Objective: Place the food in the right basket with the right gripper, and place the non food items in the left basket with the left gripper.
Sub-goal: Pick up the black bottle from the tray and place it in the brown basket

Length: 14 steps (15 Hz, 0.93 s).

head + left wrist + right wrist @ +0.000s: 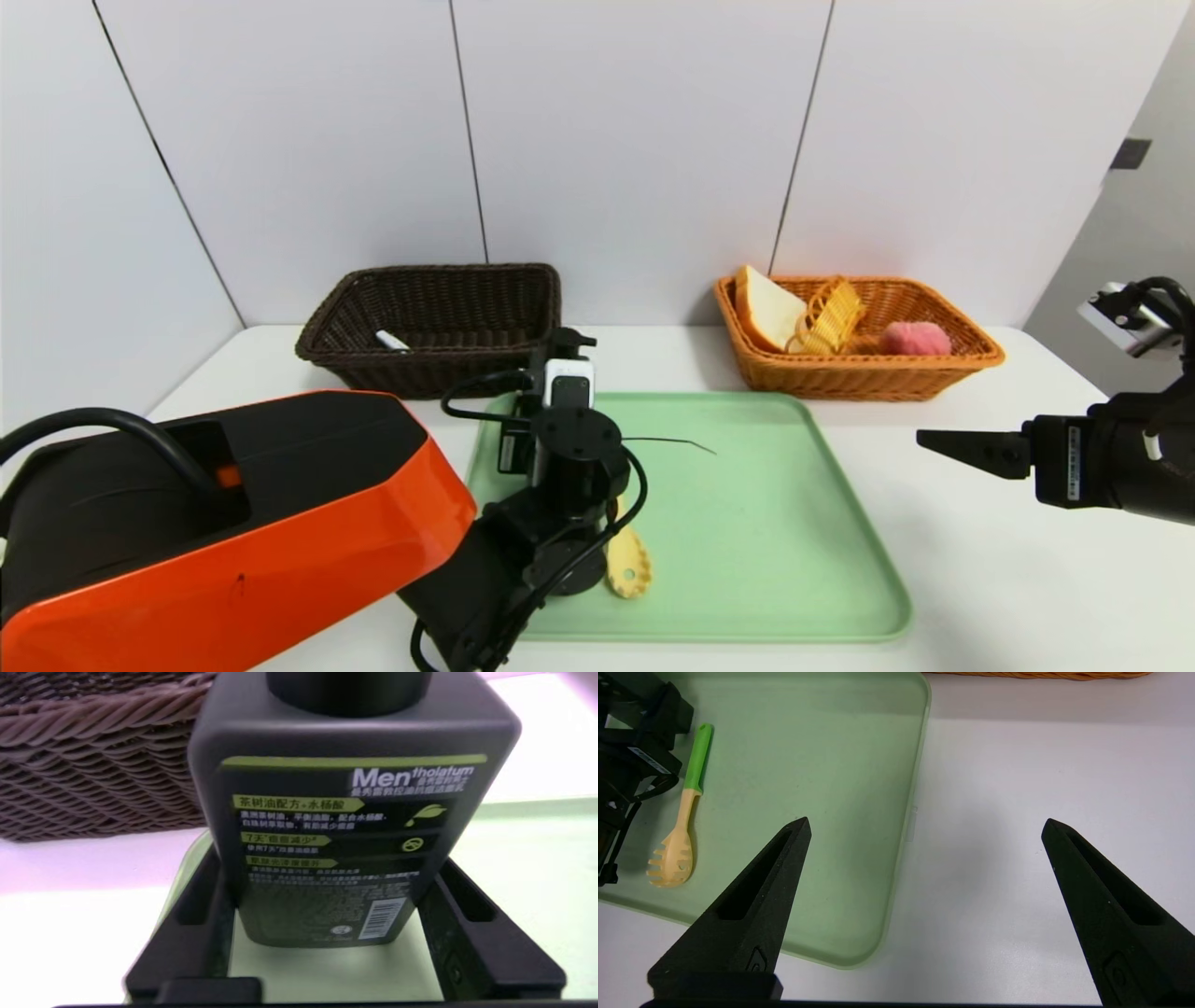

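Bottle (label reads "Mentholatum") sits between the left end effector fingers.

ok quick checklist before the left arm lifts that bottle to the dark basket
1. Left gripper straddles the bottle: ok.
2. Jaws closed firm on the bottle: cannot tell.
3. Dark basket has room beside the white item: ok.
4. Right gripper open and off beside the tray, out of the way: ok.
5. Spoon lies close by the left arm, may get nudged: not ok.
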Available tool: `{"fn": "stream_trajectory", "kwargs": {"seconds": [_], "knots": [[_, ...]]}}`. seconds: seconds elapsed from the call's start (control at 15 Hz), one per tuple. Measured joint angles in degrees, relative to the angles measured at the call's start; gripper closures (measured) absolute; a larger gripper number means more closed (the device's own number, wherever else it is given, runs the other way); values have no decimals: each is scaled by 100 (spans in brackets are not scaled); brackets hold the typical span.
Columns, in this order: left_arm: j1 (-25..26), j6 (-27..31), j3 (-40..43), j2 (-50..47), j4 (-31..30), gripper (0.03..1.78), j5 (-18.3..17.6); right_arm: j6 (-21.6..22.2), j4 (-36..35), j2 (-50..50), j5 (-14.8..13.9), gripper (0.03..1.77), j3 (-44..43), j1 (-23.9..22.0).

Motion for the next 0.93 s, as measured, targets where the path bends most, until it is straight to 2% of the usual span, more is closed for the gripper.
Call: {"fn": "stream_trajectory", "kwargs": {"seconds": [0.6,0.93], "knots": [[20,40,-35,-168,118,74,-2,0,-9,-61,0,9,95,22],[-369,33,-72,-887,811,75,-24,1,-2,-78,-6,9,123,27]]}}
